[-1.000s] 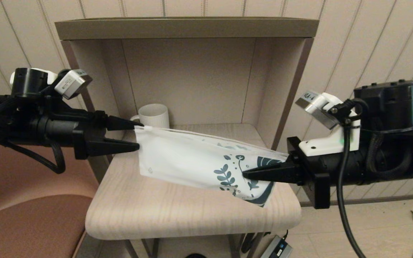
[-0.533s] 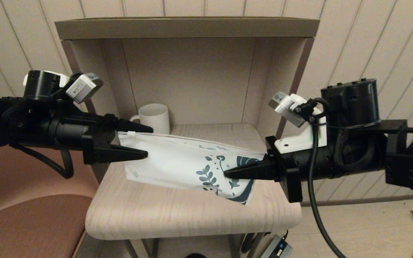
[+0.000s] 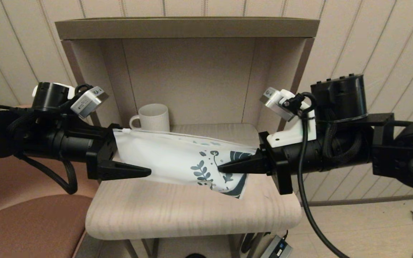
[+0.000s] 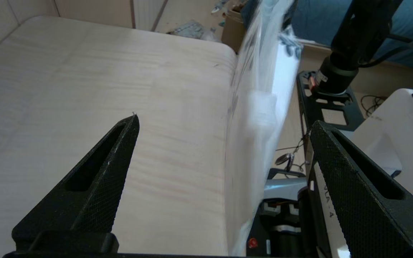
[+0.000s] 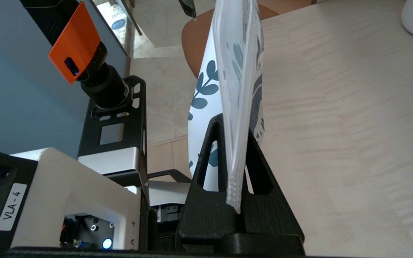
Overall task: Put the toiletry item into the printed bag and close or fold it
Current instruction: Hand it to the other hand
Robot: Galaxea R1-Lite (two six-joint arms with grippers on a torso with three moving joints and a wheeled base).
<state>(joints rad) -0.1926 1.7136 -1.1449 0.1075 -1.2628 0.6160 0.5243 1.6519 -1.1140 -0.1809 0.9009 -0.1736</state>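
Now we see the right claw (image 3: 221, 167) pinching one bag (image 3: 177, 161) at its printed end above the tabletop (image 3: 177, 211); the left claw (image 4: 224, 125) gapes wide around its zip end. One mug (image 3: 152, 117) stands behind.

One printed bag (image 3: 177, 157), one mug (image 3: 152, 117)

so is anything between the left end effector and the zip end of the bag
Nothing visible. The left end effector is open, its fingers either side of the bag, which the shut right end effector holds above the table.
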